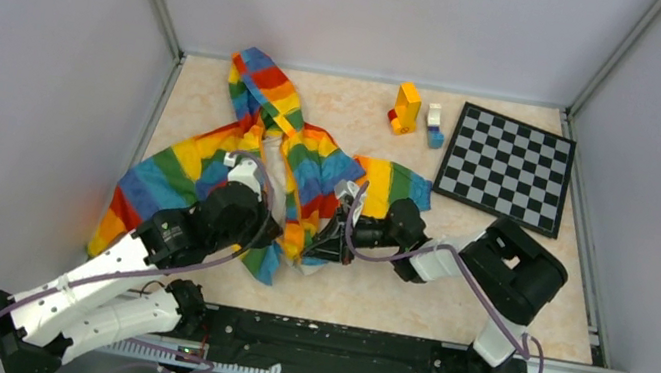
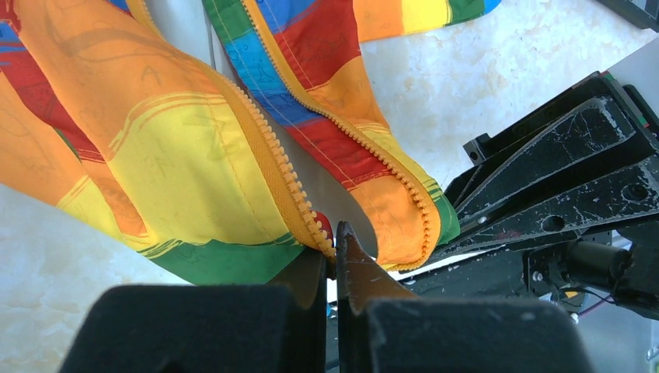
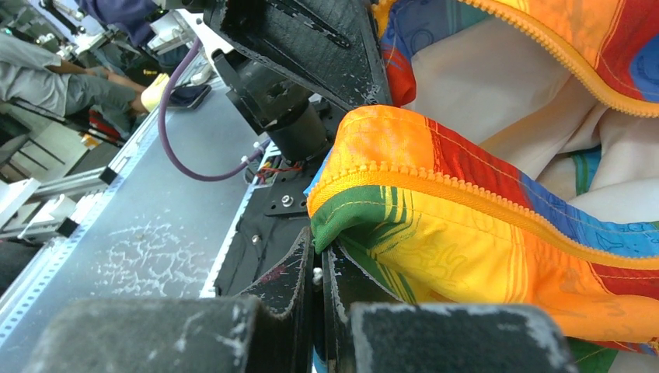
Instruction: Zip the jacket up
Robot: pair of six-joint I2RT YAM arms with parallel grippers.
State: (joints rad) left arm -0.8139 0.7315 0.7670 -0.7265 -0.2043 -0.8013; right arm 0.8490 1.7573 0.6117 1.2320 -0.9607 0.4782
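Left gripper (image 2: 336,252): jaws pressed together, pinching the bottom end of one zipper strip (image 2: 273,167), which runs up and away from the tips. Right gripper (image 3: 317,260): also closed tight, on the green hem corner (image 3: 338,220) of the other front panel, with teeth just above the tips. The jacket (image 1: 311,158) lies unzipped on the table (image 1: 388,303), spread out beyond both grippers, front halves apart. Step, I judge: lining up the two bottom ends. The next move calls for bringing the ends together and seating the pin. The slider can't be made out.
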